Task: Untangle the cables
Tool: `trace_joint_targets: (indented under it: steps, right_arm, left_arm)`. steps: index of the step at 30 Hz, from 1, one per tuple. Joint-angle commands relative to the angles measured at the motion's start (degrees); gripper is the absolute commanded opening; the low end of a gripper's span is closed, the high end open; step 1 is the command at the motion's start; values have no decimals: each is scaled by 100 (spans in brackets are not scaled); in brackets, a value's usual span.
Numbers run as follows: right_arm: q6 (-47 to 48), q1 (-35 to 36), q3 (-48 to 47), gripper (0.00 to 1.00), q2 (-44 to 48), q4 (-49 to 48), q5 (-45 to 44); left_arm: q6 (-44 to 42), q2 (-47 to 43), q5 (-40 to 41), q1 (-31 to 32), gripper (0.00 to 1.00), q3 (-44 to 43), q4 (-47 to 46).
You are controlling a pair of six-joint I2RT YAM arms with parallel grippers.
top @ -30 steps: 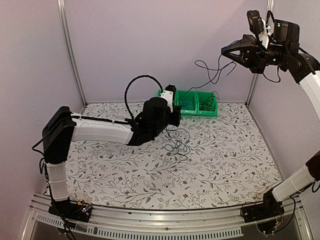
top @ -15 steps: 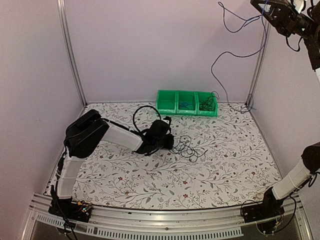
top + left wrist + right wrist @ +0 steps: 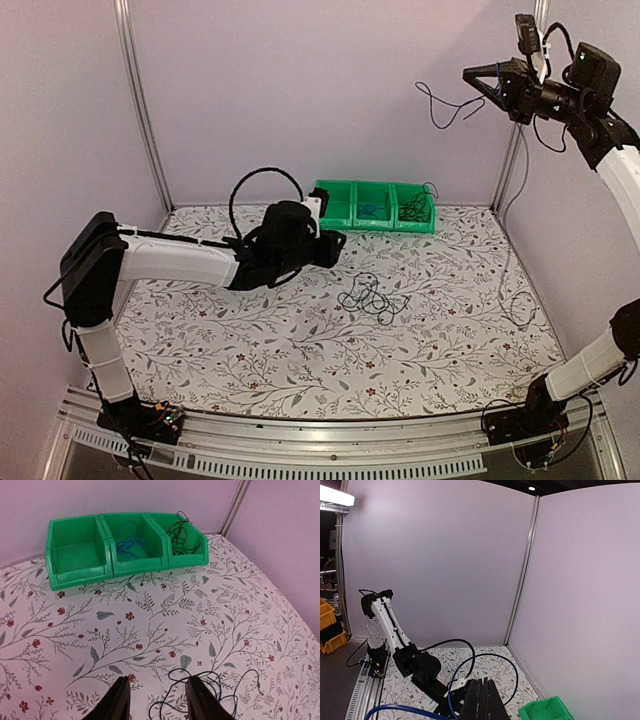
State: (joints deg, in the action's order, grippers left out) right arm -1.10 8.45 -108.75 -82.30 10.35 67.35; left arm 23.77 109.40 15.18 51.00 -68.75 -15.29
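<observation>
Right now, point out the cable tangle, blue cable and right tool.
cable tangle (image 3: 372,297): top view, central loops
blue cable (image 3: 485,655): right wrist view, arc's top
right tool (image 3: 481,684): right wrist view, closed fingertips

No writing, label, brand, number or sign is showing legibly in any of the three views.

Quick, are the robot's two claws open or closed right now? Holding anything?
Left gripper: open, holding nothing.
Right gripper: shut on the blue cable.
</observation>
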Motion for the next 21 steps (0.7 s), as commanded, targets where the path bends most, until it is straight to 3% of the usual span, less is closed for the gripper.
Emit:
trace_joint_targets:
  steps: [1, 6, 13, 21]
  right_arm:
    - [1013, 5, 902, 0, 462, 220, -573]
    - [1568, 297, 1400, 0, 559, 488, -1344]
    - [2144, 782, 1441, 0, 267, 941, -2609]
    - [2141, 942, 1187, 0, -204, 1274, -3288]
  left_arm:
    - [-465, -772, -187, 223, 49, -399, -267]
    - [-732, -986, -858, 285, 58, -959, -444]
    - [-1047, -426, -2104, 298, 65, -1831, -933]
    - [-1293, 316, -3410, 409, 65, -2768, -1135]
